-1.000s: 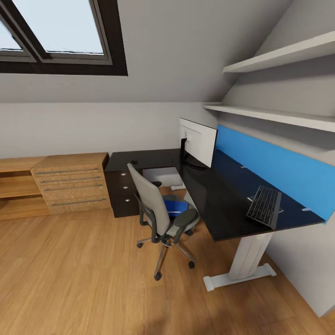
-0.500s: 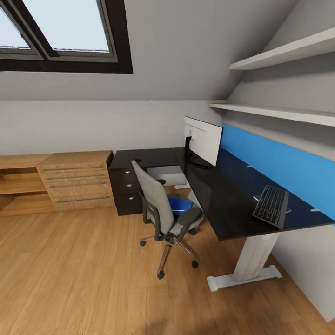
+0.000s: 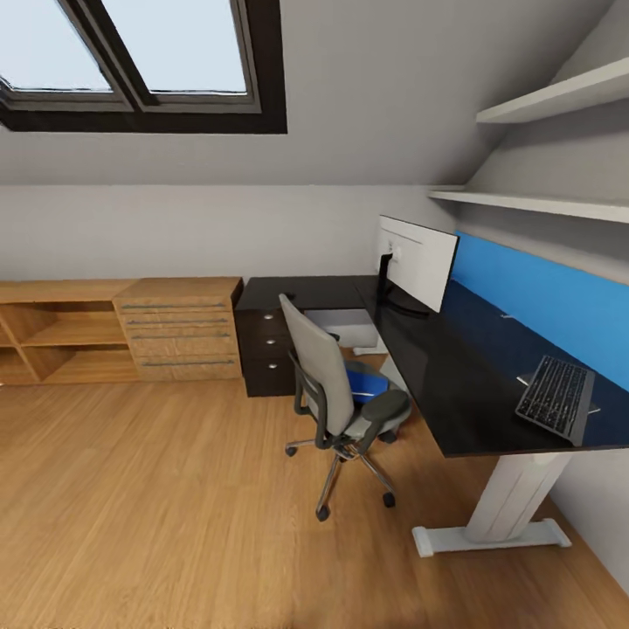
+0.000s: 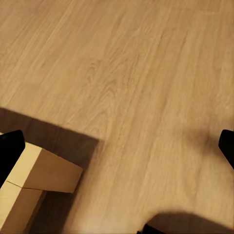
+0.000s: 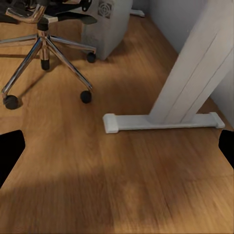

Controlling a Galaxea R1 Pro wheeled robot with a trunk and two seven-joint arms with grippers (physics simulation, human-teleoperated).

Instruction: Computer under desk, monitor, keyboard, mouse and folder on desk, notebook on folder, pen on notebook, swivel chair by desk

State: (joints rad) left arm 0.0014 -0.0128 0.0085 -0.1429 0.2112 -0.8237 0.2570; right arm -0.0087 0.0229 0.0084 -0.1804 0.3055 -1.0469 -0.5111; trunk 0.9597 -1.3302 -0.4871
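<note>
The black-topped desk (image 3: 437, 376) runs along the right wall. On it stand the monitor (image 3: 419, 260) at the corner and, nearer me, the keyboard (image 3: 556, 396). The grey swivel chair (image 3: 328, 380) faces the desk with the blue folder (image 3: 362, 383) on its seat. The light grey computer (image 3: 351, 328) sits under the desk, also seen as the computer (image 5: 105, 22) beside the chair's chrome base (image 5: 44, 46). My left gripper (image 4: 117, 148) hangs open over bare floor. My right gripper (image 5: 117, 146) is open above the floor near the desk's white leg (image 5: 187, 87). Notebook and pen are out of view.
A light wooden dresser (image 3: 179, 328) with open shelves stands along the back wall, left of the desk's drawer unit (image 3: 262, 349). Wall shelves (image 3: 542, 203) overhang the desk. A pale wooden block's corner (image 4: 36, 183) lies under my left gripper. Wood floor stretches ahead.
The whole head view has slid to the right, so the camera has turned left. The chair, desk and things on it have not moved relative to each other.
</note>
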